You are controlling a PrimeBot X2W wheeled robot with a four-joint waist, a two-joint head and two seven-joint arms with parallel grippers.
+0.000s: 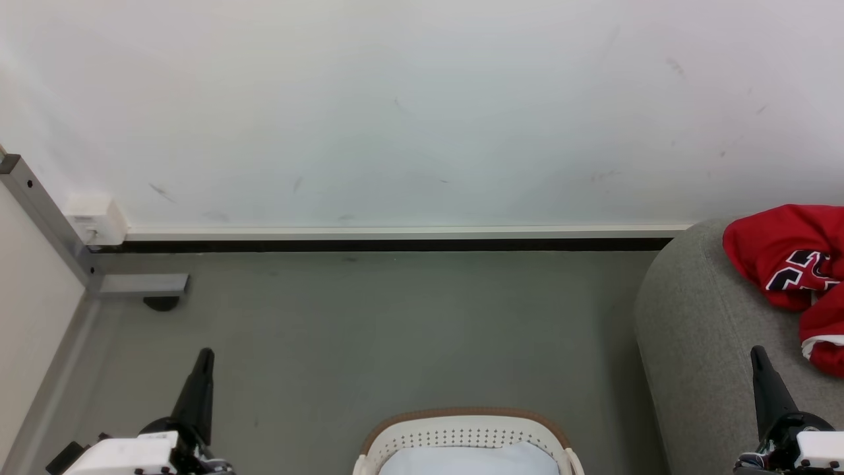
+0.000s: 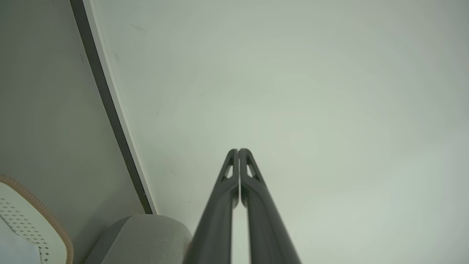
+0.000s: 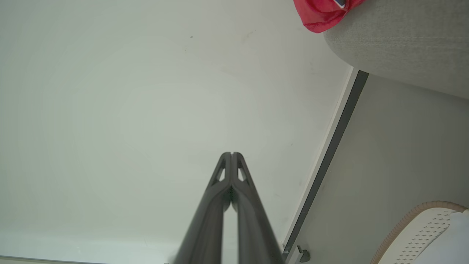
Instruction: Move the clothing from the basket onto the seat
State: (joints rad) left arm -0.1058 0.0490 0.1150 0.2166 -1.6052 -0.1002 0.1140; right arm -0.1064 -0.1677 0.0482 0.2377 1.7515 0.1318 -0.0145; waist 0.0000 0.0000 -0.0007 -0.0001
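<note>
Now the left tool (image 1: 206, 357) is pointing up over the floor (image 1: 395, 330) at the lower left, its fingers pressed together and gripping nothing. At bottom centre the basket (image 1: 465, 414) is sitting on the floor, showing its pale bottom. Further right, the seat (image 1: 692, 316) is standing by the wall (image 1: 422, 99). The right tool (image 1: 757, 356) is hovering over it, likewise closed tight and empty. The clothing (image 1: 778, 251) is lying bunched on the seat, well apart from the basket.

The basket (image 1: 467, 432) sits on the floor (image 1: 369, 330) at the front, in the middle. The seat (image 1: 699, 343) is to its right, by the wall (image 1: 395, 112) behind. The clothing (image 1: 784, 264) lies on the seat, well apart from the basket
</note>
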